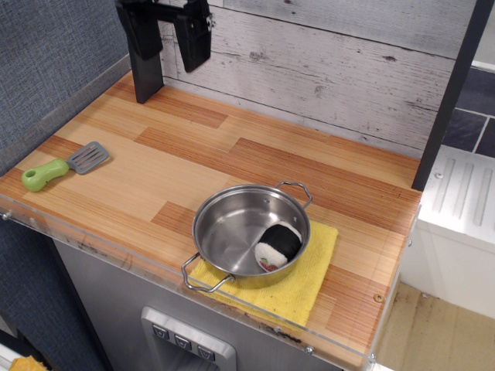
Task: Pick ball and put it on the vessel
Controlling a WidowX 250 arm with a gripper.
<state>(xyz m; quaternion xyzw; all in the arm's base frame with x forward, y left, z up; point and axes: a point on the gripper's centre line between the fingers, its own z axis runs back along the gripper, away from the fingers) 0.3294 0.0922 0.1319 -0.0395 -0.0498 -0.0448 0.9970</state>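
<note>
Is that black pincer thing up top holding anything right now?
No, nothing. The pincer hangs open and empty at the top of the view, and the ball lies inside the pan.
</note>
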